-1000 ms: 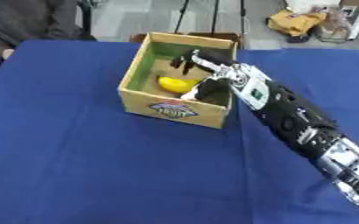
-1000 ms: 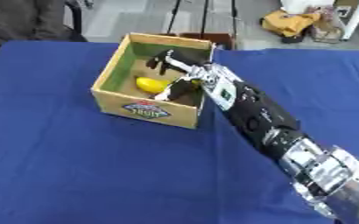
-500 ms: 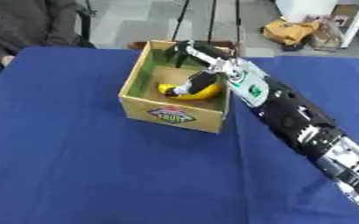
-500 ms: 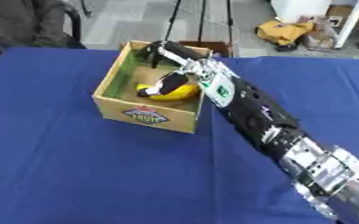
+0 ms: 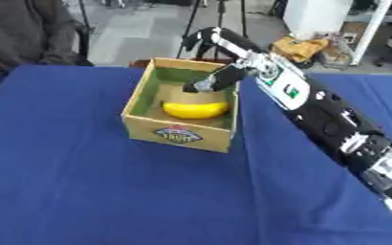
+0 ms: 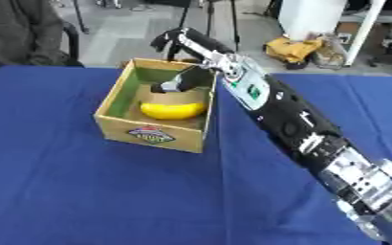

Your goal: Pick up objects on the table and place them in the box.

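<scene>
One yellow object [image 5: 197,109], rounded like a lemon or a short banana, lying inside the cardboard box [image 5: 179,136], toward the wall nearest the camera. Sitting on a brown floor with green inner walls around it. Carrying a small printed label on the outer front wall of the box. Resting on the blue counter [image 5: 82,191], toward the far edge and about midway between the left and right edges. Hanging over the box's right-hand wall, the right hand [image 6: 182,48], raised above the opening and apart from the yellow object. Curling downward and holding nothing, the dark fingers [image 6: 162,40] near the far rim, with the thumb [image 5: 213,81] pointing down into the box above the yellow object. Stretching back from the hand to the lower right corner of the counter, the black and silver arm [image 5: 337,127].
</scene>
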Controlling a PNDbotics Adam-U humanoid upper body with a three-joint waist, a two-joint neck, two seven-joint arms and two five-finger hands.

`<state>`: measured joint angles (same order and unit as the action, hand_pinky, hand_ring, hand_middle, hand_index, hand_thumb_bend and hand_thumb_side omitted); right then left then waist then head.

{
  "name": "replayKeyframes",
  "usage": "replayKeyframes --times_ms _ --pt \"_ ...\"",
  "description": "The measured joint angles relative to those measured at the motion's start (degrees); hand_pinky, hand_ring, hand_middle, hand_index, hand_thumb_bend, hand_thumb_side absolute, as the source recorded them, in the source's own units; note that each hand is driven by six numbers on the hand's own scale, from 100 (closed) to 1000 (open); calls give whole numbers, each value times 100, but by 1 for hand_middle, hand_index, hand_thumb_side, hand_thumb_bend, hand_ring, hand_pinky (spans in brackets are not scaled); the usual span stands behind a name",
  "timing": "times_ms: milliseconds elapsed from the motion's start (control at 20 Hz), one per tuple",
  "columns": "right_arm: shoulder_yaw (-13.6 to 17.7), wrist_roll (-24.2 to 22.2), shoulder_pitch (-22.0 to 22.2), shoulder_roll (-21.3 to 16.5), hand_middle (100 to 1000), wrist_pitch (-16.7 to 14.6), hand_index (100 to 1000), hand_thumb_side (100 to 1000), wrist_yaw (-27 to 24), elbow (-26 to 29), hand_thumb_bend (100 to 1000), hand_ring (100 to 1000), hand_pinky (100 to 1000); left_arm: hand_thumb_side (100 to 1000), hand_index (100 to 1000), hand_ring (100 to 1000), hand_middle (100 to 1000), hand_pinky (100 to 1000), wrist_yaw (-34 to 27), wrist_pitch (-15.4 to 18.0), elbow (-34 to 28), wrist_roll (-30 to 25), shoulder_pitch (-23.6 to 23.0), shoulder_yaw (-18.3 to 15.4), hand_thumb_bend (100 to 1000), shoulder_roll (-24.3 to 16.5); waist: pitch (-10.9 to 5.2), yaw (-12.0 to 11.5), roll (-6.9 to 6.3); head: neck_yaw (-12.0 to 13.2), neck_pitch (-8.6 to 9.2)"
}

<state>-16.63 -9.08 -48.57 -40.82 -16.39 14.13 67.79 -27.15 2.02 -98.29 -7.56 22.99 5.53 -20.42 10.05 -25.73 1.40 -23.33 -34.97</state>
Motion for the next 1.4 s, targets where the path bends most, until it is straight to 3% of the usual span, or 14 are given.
replayKeyframes --times_ms 300,700,1100,1400 --pt "32 96 283 -322 677 160 804 326 -504 777 650 593 730 699 903 834 829 798 87 105 8 188 -195 -221 1000 -117 -118 493 48 219 -8" --pt "233 473 966 -709 652 500 790 315 -1211 1963 637 564 683 691 903 836 830 797 247 290 80 591 -441 -638 1000 -382 -157 1152 116 574 -4" --pt "681 1094 1934 -919 648 738 793 320 -1919 3099 638 557 703 693 898 840 829 792 300 426 193 928 -477 -896 1000 -494 -201 1571 71 859 6" --pt "1110 1647 2842 -933 649 706 795 326 -2447 3796 644 557 709 689 897 833 829 790 301 483 290 1095 -488 -983 1000 -560 -210 1813 -8 1036 6"
